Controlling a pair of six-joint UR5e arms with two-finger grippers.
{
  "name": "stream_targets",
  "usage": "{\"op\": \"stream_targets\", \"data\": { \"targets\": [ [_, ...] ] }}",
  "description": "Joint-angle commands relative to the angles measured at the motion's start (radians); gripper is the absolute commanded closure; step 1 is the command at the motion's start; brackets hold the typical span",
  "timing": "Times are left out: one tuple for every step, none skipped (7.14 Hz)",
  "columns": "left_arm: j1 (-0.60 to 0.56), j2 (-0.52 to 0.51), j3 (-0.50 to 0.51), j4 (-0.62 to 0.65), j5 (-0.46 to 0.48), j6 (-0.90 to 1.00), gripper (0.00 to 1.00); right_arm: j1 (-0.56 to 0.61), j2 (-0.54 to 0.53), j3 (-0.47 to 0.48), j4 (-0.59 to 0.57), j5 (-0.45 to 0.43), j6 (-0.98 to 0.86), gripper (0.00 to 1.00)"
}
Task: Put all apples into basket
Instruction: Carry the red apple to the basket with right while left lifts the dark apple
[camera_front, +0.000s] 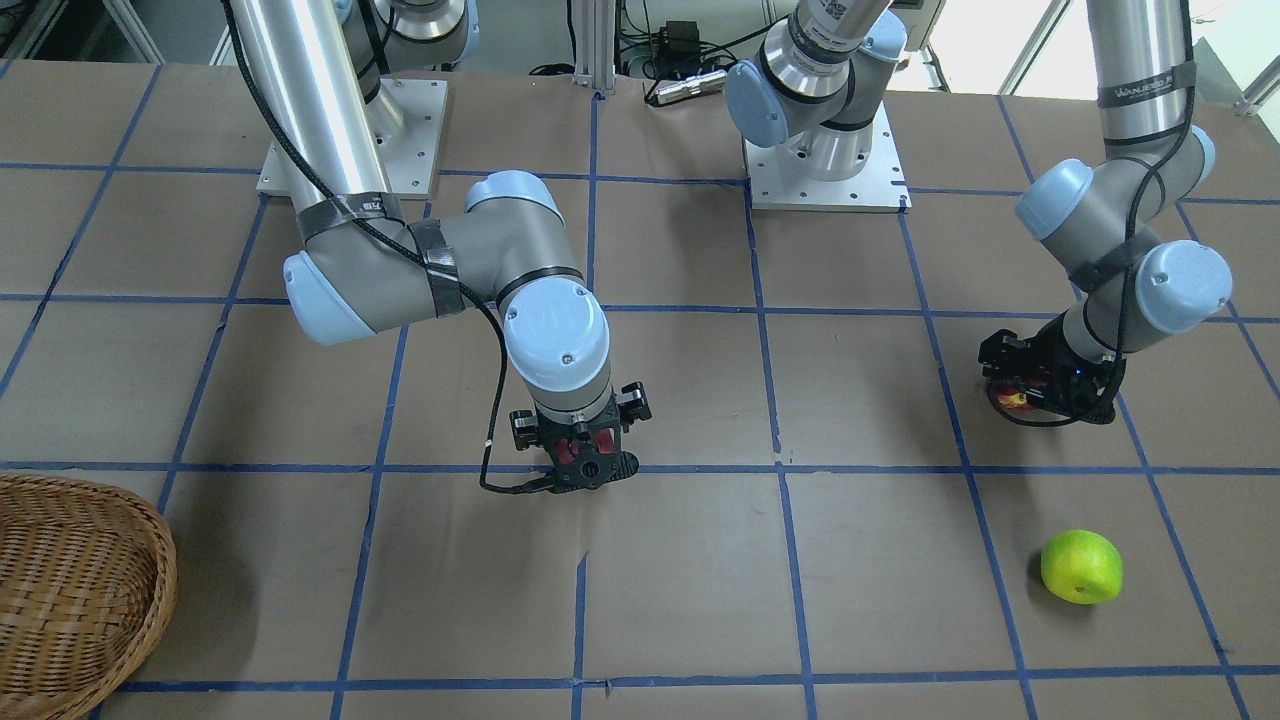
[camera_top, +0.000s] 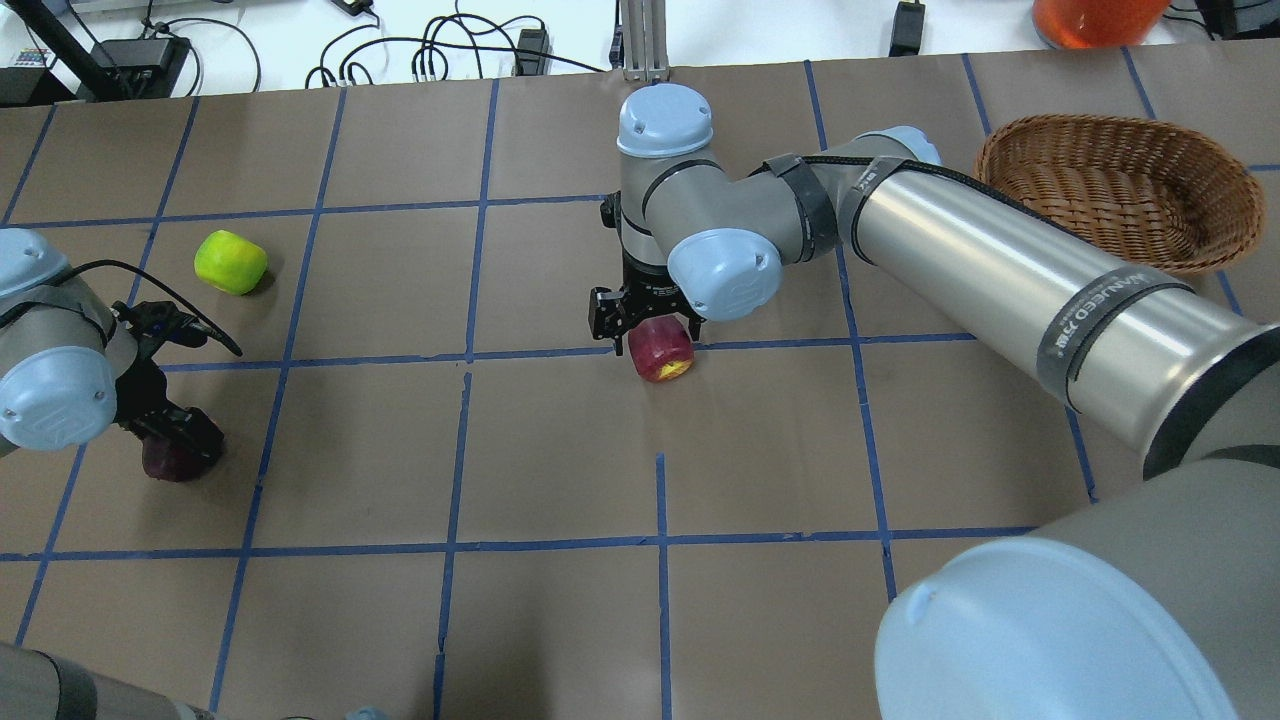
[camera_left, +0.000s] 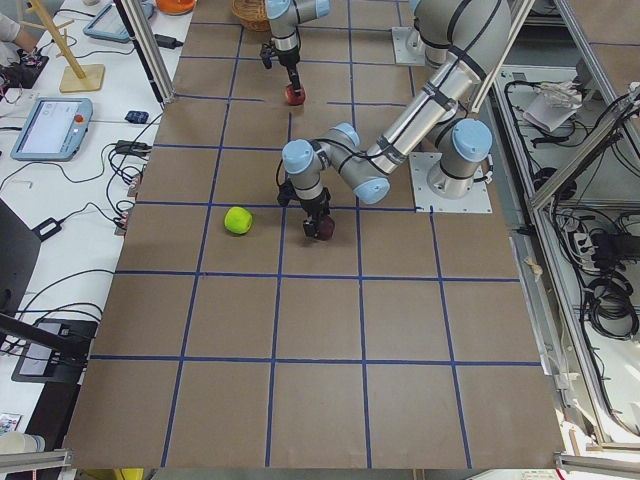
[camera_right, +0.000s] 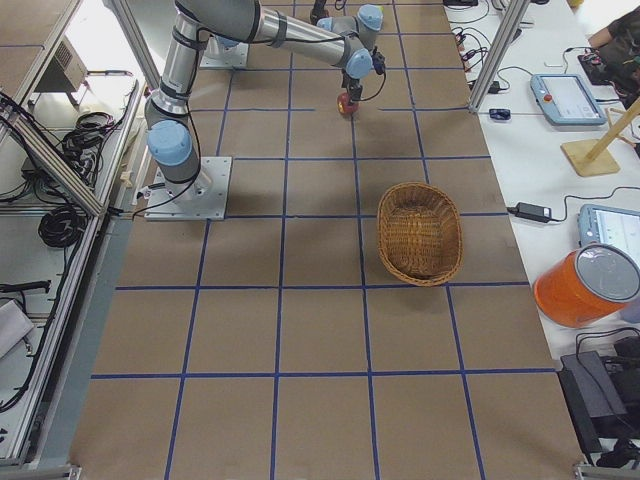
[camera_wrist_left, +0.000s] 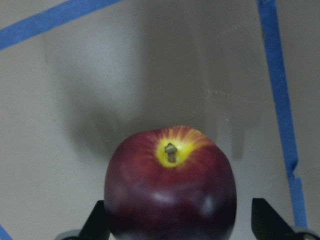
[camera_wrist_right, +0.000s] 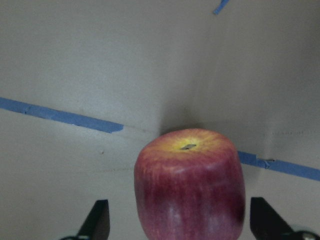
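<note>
The wrist cameras show what the overhead view cannot: the left gripper (camera_wrist_left: 177, 230) stands wide around the maroon apple (camera_wrist_left: 170, 185), the right gripper (camera_wrist_right: 177, 225) wide around the red apple (camera_wrist_right: 190, 185), both apples resting on the table (camera_top: 560, 450). Three apples, one basket (camera_top: 1100, 200). The green apple (camera_top: 231, 262) lies near the left gripper, and the basket sits well apart by the table's far right edge.

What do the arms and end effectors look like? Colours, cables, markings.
Right arm and left arm: silver tubes, grey joints, pale-blue caps, black cable taped alongside, black lettered band. Right end effector and left end effector: black, two fingers.
</note>
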Motion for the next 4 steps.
{"op": "stream_targets", "data": {
  "targets": [
    [-0.012, 0.009, 0.008, 0.014, 0.0, -0.008, 0.91, 0.0, 0.05, 0.002, -0.061, -0.003, 0.001, 0.0],
    [-0.027, 0.013, 0.064, -0.102, -0.024, -0.081, 0.91, 0.0, 0.055, 0.003, -0.074, -0.006, 0.006, 0.0],
    [-0.071, 0.013, 0.185, -0.296, -0.05, -0.172, 0.91, 0.001, 0.05, 0.009, -0.074, -0.009, 0.003, 0.13],
    [-0.142, 0.013, 0.278, -0.431, -0.114, -0.315, 0.91, 0.0, 0.043, 0.014, -0.074, -0.037, -0.002, 0.74]
  ]
}}
